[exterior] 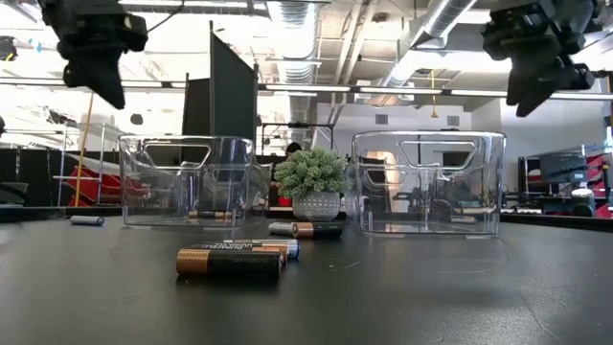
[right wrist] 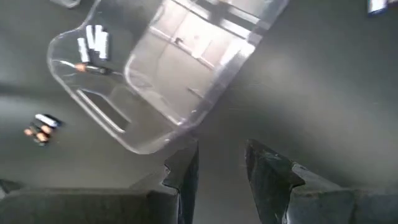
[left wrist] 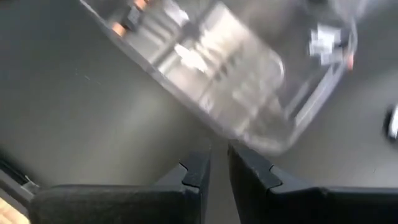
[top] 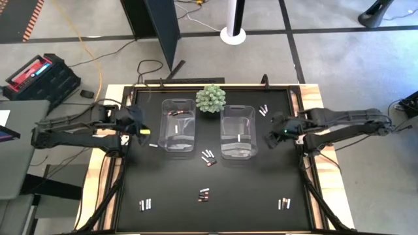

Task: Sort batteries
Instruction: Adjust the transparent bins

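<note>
1. While both arms hang raised above the bench [top: 215, 196], the batteries lie in small groups: a cluster [top: 208, 157] at the middle of the high view between the two bins, one [top: 204, 194] lower centre, one [top: 145, 205] at the lower left, one [top: 283, 203] at the lower right, a few [top: 263, 110] at the upper right, and a single pale cell [top: 153, 145] left of the left bin.
2. Some cells already sit inside the bins: dark ones and a pale one in the left bin [top: 178, 124], a pale one in the right bin [top: 237, 130].
3. In the low view, two dark copper-ended cells [exterior: 232, 260] lie nearest the camera, with more [exterior: 305, 229] behind them in front of the green plant [exterior: 311, 180].
4. Left tool [top: 135, 125] is at the left of the high view, just beside the left bin; its fingers [left wrist: 198, 177] stand nearly together, with only a thin slit between and nothing in it. The single pale cell lies near it, untouched.
5. Right tool [top: 273, 132] is at the right of the high view, beside the right bin; its fingers [right wrist: 183, 171] are parted partway and hold nothing. The upper-right cells lie near it.
</note>
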